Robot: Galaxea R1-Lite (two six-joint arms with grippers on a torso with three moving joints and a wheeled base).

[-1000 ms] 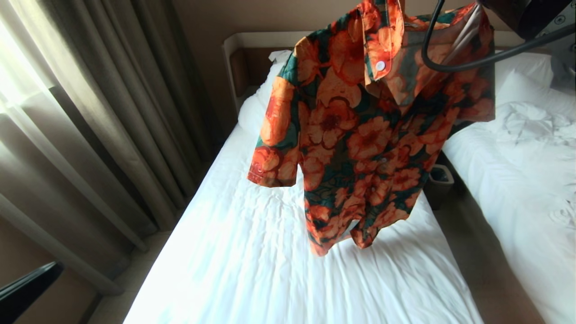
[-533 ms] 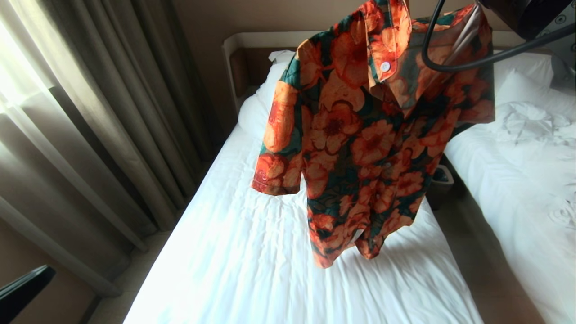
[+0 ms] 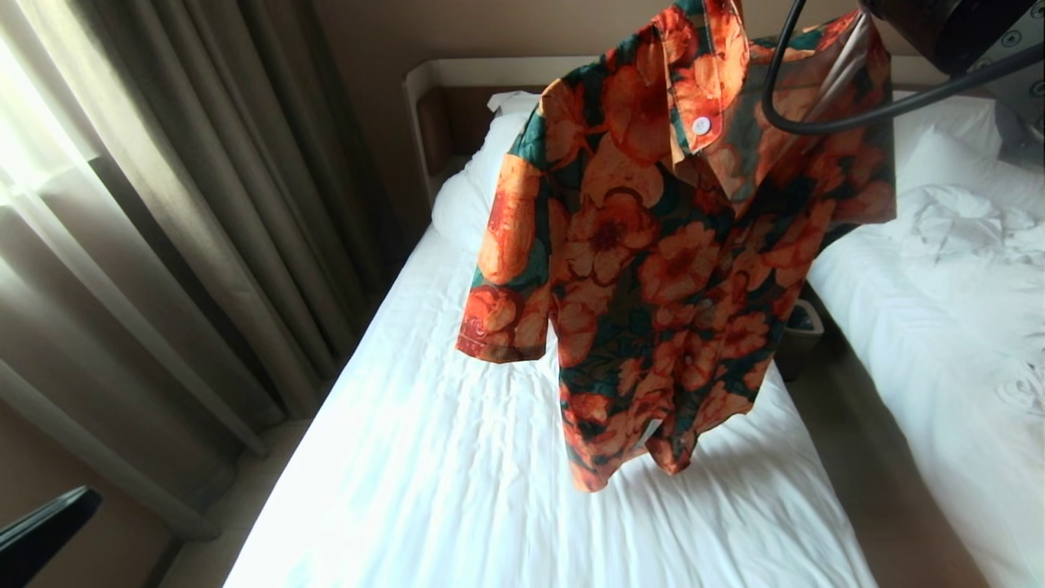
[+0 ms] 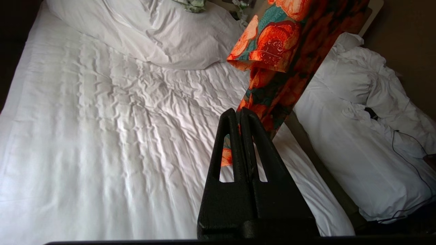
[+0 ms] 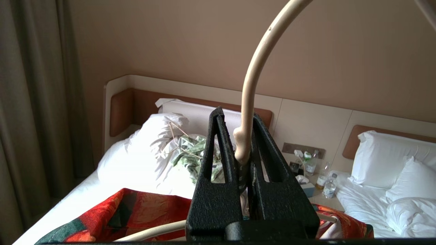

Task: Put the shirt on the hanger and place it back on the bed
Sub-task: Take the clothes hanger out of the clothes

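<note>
Orange-flowered shirt [image 3: 653, 245] hanging in mid-air over the bed [image 3: 457, 457], draped on the hanger [image 5: 250, 85], hem just above the wrinkled white sheet, not seen touching it. One short sleeve dangling on the window side, collar and a white button [image 3: 700, 126] up near the top of the head view. Right gripper [image 5: 242, 146] up high, fingers clamped on the cream stem of the hanger right under the curved hook; hook rising above the fingertips, a hanger shoulder and shirt fabric showing below the gripper. Left gripper [image 4: 238, 114] low and well away from the shirt's hanging edge, fingers pressed together, nothing between them, apart from the fabric as far as visible. Bunched duvet [image 4: 163, 37] and pillows at the head end by the brown headboard [image 5: 126, 109], with a pale green-and-white garment [image 5: 190, 154] on top. Second bed [image 3: 939, 327] on the right, across a narrow floor gap. Grey curtains [image 3: 163, 204] along the left. Bottles [image 5: 322, 178] on the nightstand between the beds.
</note>
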